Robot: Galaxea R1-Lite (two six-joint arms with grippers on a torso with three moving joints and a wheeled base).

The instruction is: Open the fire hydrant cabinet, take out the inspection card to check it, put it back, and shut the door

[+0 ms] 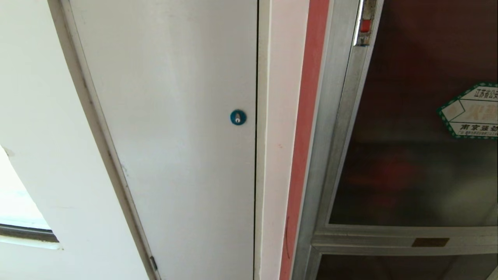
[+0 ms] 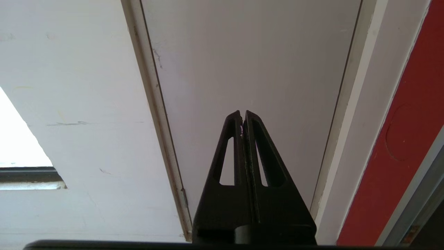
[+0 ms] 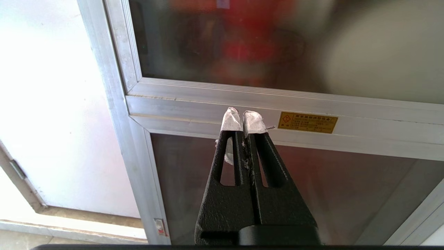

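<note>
Nearest, the left gripper (image 2: 242, 114) hung in front of the plain white door (image 1: 171, 128), its black fingers pressed together and holding nothing. The right gripper (image 3: 244, 116), with white wrapping on its fingertips (image 3: 231, 121), was also pressed together and empty, in front of the silver frame of the fire hydrant cabinet (image 3: 118, 104). Farther, on the right, the door (image 1: 408, 163) of dark glass stood closed, with its hexagonal sticker (image 1: 472, 111) and its latch (image 1: 365, 25) with a red tab. Red shapes showed dimly behind the glass.

The head camera is facing the white door (image 1: 167, 136) and cabinet frame (image 1: 334, 128) closely, both wrist cameras sharing those parts from behind their pincers.
</note>
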